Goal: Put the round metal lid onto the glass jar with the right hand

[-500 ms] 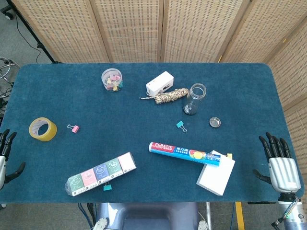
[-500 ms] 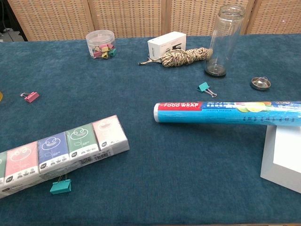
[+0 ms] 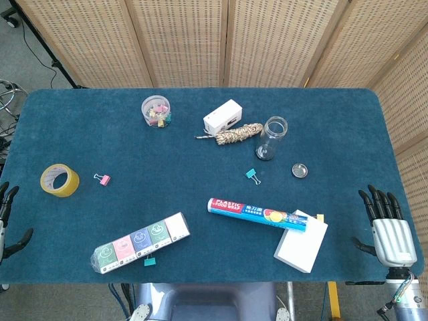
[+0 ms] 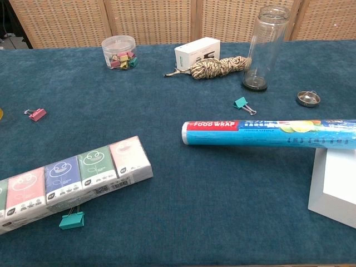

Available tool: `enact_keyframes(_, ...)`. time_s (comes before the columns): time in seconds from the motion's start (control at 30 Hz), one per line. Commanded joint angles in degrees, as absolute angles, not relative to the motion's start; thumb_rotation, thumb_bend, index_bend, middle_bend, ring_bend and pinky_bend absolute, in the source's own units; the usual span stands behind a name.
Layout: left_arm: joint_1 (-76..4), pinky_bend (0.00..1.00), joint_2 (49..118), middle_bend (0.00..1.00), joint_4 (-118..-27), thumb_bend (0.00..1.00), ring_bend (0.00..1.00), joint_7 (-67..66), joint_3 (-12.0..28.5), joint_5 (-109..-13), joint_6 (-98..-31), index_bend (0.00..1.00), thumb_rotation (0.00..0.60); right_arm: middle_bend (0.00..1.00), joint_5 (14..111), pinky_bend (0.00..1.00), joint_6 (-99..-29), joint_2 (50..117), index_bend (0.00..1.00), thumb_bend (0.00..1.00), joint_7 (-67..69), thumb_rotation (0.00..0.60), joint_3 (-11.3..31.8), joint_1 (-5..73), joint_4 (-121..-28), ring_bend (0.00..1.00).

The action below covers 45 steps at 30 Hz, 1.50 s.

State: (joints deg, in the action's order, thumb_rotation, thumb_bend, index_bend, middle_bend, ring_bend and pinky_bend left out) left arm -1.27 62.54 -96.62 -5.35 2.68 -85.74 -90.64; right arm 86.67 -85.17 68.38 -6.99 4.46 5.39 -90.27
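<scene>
Right hand (image 3: 389, 231) lay at the table's (image 3: 200, 154) near right edge, fingers spread and extended, holding nothing. Left hand (image 3: 7, 224) likewise empty at the left edge. Round metal lid (image 3: 300, 170) rested just beside the upright glass jar (image 3: 272, 138).

Metal lid (image 3: 300, 170) beside upright glass jar (image 3: 272, 138), right hand (image 3: 388, 231) spread, empty

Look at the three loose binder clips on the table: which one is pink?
The pink clip beside the yellow tape roll. The other two, by the glass jar and the tissue packs, are teal.
</scene>
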Motion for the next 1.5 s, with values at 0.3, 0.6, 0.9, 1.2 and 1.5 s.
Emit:
enact_keyframes(0.3,-2.47,0.00,60.18,0.00,-99.94,0.26,0.00,-4.25,4.35,-83.53,-88.74,0.00,0.600,0.00,79.28,0.00,-68.41,65.89,0.00,0.10,-3.94,0.600,9.22,15.39,-89.04,0.00)
enact_keyframes(0.6,-3.94,0.00,58.54,0.00,-101.84,0.24,0.00,-3.79,4.30,-83.52,-85.94,0.00,0.600,0.00,72.03,0.00,-55.73,69.26,0.05,0.10,-2.44,0.600,13.17,24.73,-81.89,0.00)
enact_keyframes(0.9,-3.67,0.00,57.65,0.00,-101.75,0.24,0.00,-1.92,4.53,-82.79,-86.24,0.00,0.600,0.00,67.44,0.00,-48.56,76.18,0.13,0.11,-6.50,0.600,14.70,32.62,-72.67,0.00)
enact_keyframes(1.2,-3.54,0.00,57.00,0.00,-101.81,0.23,0.00,-0.21,4.89,-81.80,-86.22,0.00,0.600,0.00,63.35,0.00,-45.35,84.19,0.28,0.23,-8.37,0.600,15.13,37.34,-61.08,0.00)
enact_keyframes(1.5,-3.41,0.00,56.75,0.00,-101.94,0.24,0.00,0.34,4.87,-81.34,-86.14,0.00,0.600,0.00,62.58,0.00,-44.81,89.37,0.35,0.35,-6.82,0.600,14.89,38.87,-52.95,0.00)
